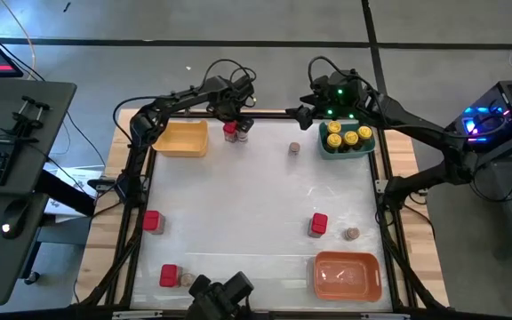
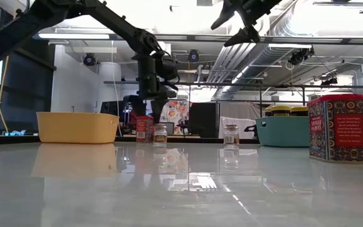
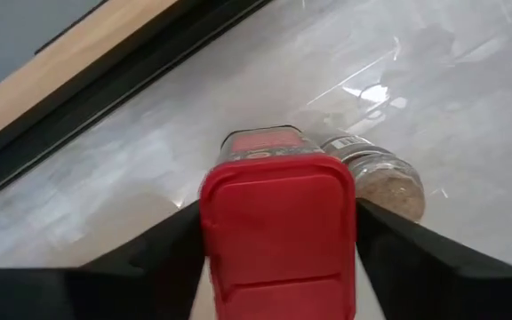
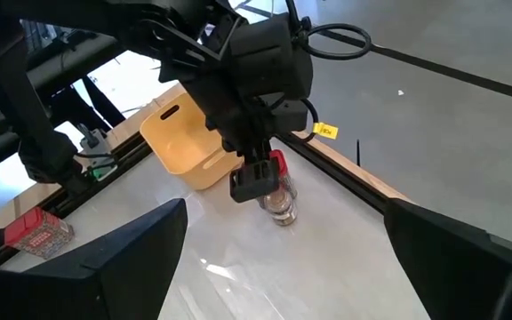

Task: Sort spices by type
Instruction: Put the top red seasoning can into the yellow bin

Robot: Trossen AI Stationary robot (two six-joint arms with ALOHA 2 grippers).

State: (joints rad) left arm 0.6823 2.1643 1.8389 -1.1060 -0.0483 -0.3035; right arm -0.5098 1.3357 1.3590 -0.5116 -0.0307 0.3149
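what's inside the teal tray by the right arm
Four round yellow-lidded jars fill the teal tray. The low view shows only their lids above the wall; anything beneath them stays hidden.

Boxy spice (image 1: 229,132) apparently touching jar (image 1: 241,134), beside tray (image 1: 182,138)

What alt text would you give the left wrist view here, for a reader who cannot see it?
The left pincer grips a red spice box between its two dark fingers, seen from above against the pale glossy tabletop. A small grey-brown spice jar stands just beyond the box, and the table's dark rail and wooden edge cross one corner.
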